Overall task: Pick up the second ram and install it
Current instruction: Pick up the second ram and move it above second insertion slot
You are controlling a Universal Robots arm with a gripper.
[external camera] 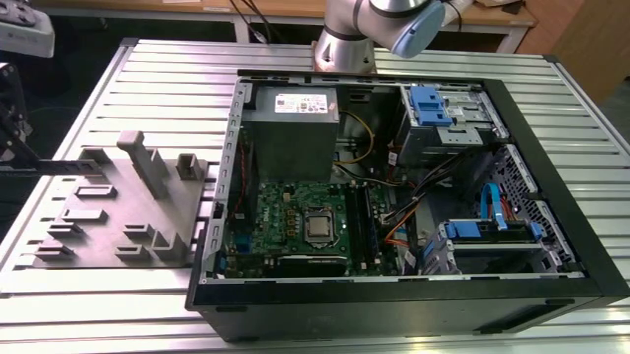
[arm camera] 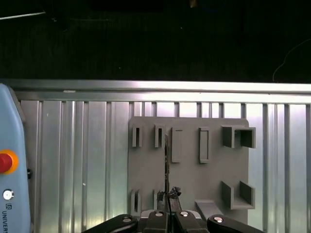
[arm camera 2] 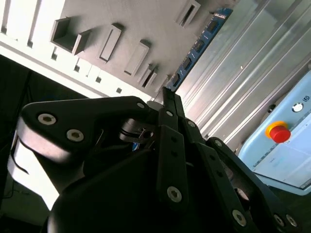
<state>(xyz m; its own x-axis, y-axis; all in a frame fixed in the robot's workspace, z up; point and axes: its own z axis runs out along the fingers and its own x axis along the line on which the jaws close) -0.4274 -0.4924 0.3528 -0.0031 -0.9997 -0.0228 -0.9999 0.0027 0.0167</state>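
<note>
My gripper (arm camera 2: 167,97) is shut on one end of the second ram (arm camera 2: 199,46), a long thin dark strip with blue-tinted chips that juts straight out from the fingertips. In the first wrist view the ram (arm camera: 166,162) shows edge-on as a thin dark line above the gripper (arm camera: 168,198), over the grey holder tray (arm camera: 189,179). In the exterior view the gripper (external camera: 18,164) is at the far left edge, and the ram (external camera: 59,168) is held level above the left part of the holder tray (external camera: 108,221). The motherboard's memory slots (external camera: 367,221) lie inside the open computer case, far from the gripper.
The open black computer case (external camera: 551,184) fills the exterior view's right, with the power supply (external camera: 291,133) and blue-tabbed drive bays (external camera: 433,107) inside. Upright grey slabs (external camera: 147,166) stand on the tray. A pendant with a red button (arm camera 2: 279,132) lies on the ribbed metal table (external camera: 158,74).
</note>
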